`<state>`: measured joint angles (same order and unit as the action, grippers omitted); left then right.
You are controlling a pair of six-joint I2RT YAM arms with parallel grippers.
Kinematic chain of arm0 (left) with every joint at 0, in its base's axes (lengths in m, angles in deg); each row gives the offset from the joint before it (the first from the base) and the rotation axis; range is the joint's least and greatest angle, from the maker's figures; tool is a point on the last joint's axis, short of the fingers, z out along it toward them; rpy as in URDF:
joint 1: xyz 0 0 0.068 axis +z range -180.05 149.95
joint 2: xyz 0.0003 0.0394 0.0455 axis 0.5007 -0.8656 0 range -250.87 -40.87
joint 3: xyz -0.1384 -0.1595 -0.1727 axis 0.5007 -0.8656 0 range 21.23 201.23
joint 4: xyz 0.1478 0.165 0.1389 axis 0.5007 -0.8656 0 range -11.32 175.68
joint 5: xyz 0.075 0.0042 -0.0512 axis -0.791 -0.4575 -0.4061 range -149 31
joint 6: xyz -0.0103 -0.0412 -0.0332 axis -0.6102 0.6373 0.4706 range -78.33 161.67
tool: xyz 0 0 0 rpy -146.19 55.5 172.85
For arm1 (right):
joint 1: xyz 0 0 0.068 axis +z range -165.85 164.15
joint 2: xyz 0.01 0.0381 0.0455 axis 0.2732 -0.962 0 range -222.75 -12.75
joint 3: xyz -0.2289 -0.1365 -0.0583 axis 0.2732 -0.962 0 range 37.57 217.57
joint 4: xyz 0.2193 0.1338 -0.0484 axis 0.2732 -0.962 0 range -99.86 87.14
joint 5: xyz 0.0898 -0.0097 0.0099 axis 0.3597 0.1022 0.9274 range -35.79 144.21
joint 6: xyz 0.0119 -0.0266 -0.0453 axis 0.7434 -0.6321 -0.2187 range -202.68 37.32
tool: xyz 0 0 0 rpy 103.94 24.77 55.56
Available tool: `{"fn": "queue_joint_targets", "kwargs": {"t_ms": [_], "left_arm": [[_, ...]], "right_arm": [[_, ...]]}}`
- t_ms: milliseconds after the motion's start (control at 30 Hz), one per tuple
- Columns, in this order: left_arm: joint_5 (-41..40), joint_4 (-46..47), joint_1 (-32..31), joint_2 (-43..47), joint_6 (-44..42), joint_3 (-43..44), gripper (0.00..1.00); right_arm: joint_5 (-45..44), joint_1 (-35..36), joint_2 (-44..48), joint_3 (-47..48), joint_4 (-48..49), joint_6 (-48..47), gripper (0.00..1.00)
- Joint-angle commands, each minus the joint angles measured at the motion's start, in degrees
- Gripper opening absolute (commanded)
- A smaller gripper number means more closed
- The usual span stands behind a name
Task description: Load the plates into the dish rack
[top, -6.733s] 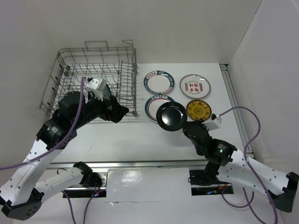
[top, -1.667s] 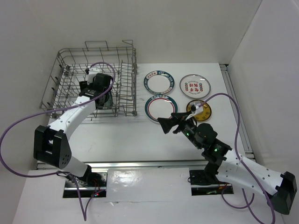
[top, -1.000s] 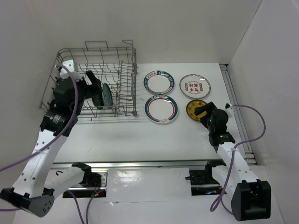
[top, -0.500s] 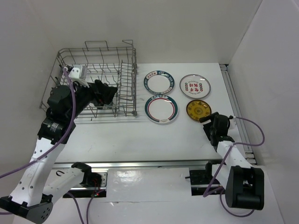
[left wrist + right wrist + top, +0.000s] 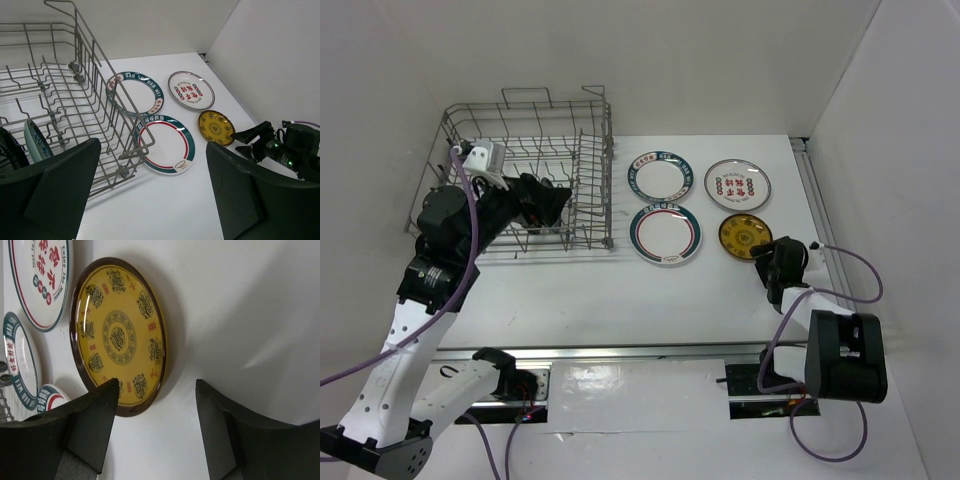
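Observation:
The wire dish rack [image 5: 520, 165] stands at the back left. A pale teal plate [image 5: 35, 141] and a black plate [image 5: 9, 150] stand upright in it. On the table lie two green-rimmed plates [image 5: 659, 178] [image 5: 666, 234], a red-marked plate [image 5: 737, 184] and a yellow plate [image 5: 745, 236]. My left gripper [image 5: 555, 200] hovers open over the rack's right part, with nothing between its fingers [image 5: 260, 195]. My right gripper [image 5: 157, 385] is open at the yellow plate's [image 5: 120, 335] near edge. One of its fingers is over the rim, the other over bare table.
The rack's right wall [image 5: 95, 90] rises close beside the two green-rimmed plates. A raised rail [image 5: 820, 210] runs along the table's right edge, close to the right arm. White walls close in the back and both sides.
The right arm has folded low and brought its gripper to the yellow plate's near edge, with its jaws narrowing. The left gripper has swung up out of the rack, leaving the plates standing there.

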<state>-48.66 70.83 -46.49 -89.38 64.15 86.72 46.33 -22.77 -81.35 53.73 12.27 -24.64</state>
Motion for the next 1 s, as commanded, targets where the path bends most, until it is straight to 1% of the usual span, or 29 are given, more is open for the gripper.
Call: {"fn": "queue_joint_targets", "kwargs": {"t_ms": [0,133,167,233,267,300,367,400,533,567,600,667,800,833,900,933,967], "left_arm": [[-0.07,3.43,-0.08,0.79,-0.95,0.07,1.0],[-0.68,3.43,-0.08,1.31,-0.95,0.07,1.0],[-0.68,3.43,-0.08,1.31,-0.95,-0.45,1.0],[-1.47,3.43,-0.08,1.31,-0.95,-0.46,1.0],[-1.99,3.43,-0.08,1.31,-0.95,-0.46,1.0],[-2.0,3.43,-0.08,1.31,-0.95,-0.46,1.0],[-2.0,3.43,-0.08,1.31,-0.95,-0.46,1.0],[-2.0,3.43,-0.08,1.31,-0.95,-0.46,1.0],[-2.0,3.43,-0.08,1.31,-0.95,-0.46,1.0],[-2.0,3.43,-0.08,1.31,-0.95,-0.46,1.0],[-2.0,3.43,-0.08,1.31,-0.95,-0.46,1.0],[-2.0,3.43,-0.08,1.31,-0.95,-0.46,1.0],[-0.78,3.43,-0.08,1.31,-0.95,-0.46,1.0],[-0.77,3.43,-0.08,0.71,-0.95,-0.46,1.0],[0.89,2.9,-0.08,0.0,-0.95,-0.46,1.0],[1.6,2.9,-0.08,-0.79,-0.95,0.07,1.0],[2.73,2.9,-0.08,-0.8,-0.95,0.07,1.0]], "right_arm": [[-2.31,-0.29,-3.99,0.27,-0.63,0.23,0.7],[-2.84,-0.29,-6.37,0.27,0.94,0.23,0.61],[-2.84,-0.29,-7.33,0.27,0.95,0.75,0.51],[-2.84,-0.29,-8.74,0.27,0.95,0.76,0.43],[-2.23,-0.29,-8.75,0.27,0.95,0.76,0.37],[-2.23,-0.29,-9.27,0.27,0.95,0.76,0.29],[-1.7,-0.29,-9.27,0.27,0.34,1.29,0.24],[-1.7,-0.29,-9.27,0.27,0.33,1.81,0.19],[-2.4,-0.9,-7.87,-0.43,-1.07,2.34,0.11],[-2.4,-0.9,-7.34,-0.43,-1.86,2.34,0.03],[-2.4,-0.9,-6.82,0.09,-2.73,2.86,0.0],[-2.4,-1.43,-6.81,0.62,-4.14,3.39,0.0],[0.84,-1.43,-1.82,0.62,-5.65,4.8,0.0],[2.33,-1.43,2.03,-0.33,-5.64,5.58,0.0],[3.48,-1.43,6.87,-2.0,-4.85,6.91,0.0],[3.48,-0.91,12.12,-2.01,-4.16,7.43,0.0],[4.01,-0.9,14.87,-2.53,-3.63,7.44,0.0]]}}
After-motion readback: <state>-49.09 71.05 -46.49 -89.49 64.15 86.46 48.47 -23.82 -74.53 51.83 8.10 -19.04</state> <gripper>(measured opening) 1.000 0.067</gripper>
